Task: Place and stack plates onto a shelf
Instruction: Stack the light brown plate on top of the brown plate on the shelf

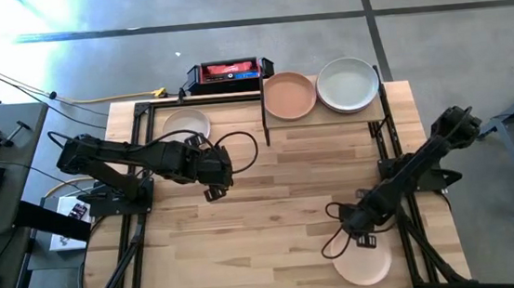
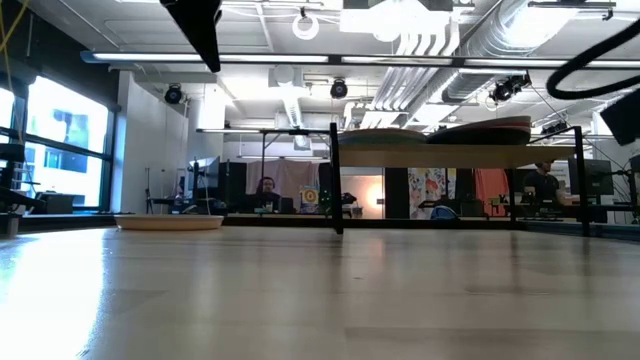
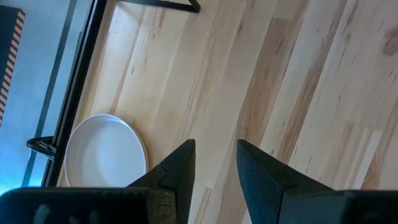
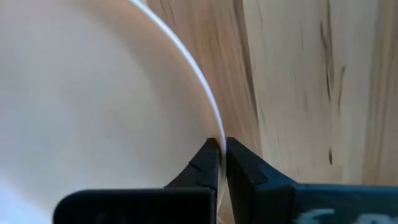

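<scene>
Right gripper (image 4: 220,155) is pinched tight on the thin raised rim of a smooth cream plate (image 4: 93,112); the round dish spreads out to one side of the jaws, pale grained table (image 4: 311,81) on the other. Left gripper (image 3: 214,165) hangs over bare wood, jaws a little apart and holding nothing, a glossy white plate (image 3: 102,152) off beside them. On the shelf (image 1: 325,119) sit a peach plate (image 1: 288,95) and a white dish (image 1: 348,84).

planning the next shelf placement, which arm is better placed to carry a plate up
Right. Its gripper has its jaws shut on the cream plate's rim at the table's near edge. The left gripper hangs open over bare wood.
</scene>
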Controlling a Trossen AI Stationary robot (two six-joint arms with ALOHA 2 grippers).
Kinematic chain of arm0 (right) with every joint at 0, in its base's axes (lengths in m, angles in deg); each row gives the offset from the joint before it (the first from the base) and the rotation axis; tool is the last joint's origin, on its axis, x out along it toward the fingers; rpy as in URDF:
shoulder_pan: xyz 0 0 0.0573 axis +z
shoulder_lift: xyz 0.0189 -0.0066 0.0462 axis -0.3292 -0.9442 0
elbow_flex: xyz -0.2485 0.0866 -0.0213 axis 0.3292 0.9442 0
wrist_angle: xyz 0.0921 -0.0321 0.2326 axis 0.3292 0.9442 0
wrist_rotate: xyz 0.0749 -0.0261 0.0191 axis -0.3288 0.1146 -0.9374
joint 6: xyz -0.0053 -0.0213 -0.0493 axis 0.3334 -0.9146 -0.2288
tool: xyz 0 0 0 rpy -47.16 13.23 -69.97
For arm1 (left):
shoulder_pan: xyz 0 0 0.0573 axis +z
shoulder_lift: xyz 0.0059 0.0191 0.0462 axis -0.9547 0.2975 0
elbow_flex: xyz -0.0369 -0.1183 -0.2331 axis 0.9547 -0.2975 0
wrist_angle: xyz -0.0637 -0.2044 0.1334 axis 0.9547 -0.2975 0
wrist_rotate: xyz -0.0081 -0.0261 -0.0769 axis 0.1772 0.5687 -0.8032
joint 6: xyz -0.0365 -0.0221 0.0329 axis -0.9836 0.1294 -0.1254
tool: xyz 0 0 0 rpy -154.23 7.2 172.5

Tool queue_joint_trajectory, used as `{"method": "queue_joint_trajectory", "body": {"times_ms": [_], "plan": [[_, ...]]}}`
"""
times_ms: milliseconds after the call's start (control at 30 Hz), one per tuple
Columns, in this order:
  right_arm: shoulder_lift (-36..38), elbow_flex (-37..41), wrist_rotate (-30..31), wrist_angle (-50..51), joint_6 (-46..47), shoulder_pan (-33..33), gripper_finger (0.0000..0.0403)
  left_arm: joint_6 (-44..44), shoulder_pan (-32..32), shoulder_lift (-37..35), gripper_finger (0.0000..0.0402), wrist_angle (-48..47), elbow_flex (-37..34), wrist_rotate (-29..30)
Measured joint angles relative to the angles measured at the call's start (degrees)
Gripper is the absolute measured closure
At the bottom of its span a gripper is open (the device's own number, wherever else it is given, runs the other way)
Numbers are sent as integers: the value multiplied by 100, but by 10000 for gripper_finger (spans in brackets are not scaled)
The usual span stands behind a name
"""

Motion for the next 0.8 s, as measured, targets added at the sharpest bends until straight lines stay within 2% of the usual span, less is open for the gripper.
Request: {"method": "queue_joint_trajectory", "body": {"times_ms": [200, 467, 800], "plan": [[0, -308, 24, 146, -218, -219, 403, -2, 0, 0, 296, 0, 0, 0], [0, -898, 277, 876, -668, -657, 403, -2, 0, 0, 296, 0, 0, -7], [0, -1713, 396, 1598, -1414, -1680, 403, -9, 0, 0, 296, 58, 0, -20]]}}
